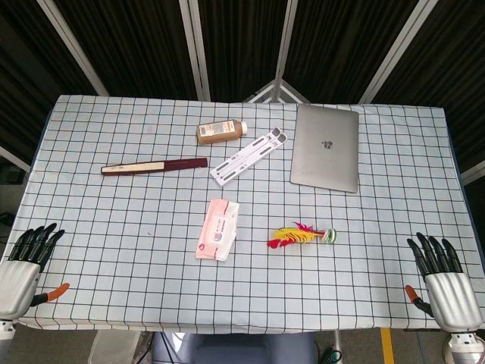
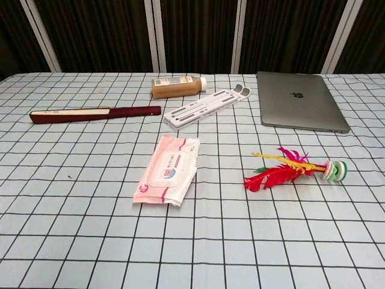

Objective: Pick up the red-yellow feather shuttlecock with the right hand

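Note:
The red-yellow feather shuttlecock [image 1: 300, 236] [image 2: 293, 169] lies flat on the checked tablecloth, feathers pointing left and its round base to the right. My right hand [image 1: 439, 277] rests at the table's front right corner, fingers apart and holding nothing, well to the right of the shuttlecock. My left hand [image 1: 26, 262] sits at the front left corner, also empty with fingers spread. Neither hand shows in the chest view.
A pink wet-wipes pack [image 1: 217, 229] lies left of the shuttlecock. Behind are a closed grey laptop [image 1: 326, 147], a white folding stand [image 1: 249, 156], a brown bottle [image 1: 222, 131] lying on its side and a dark red folded fan [image 1: 154, 166].

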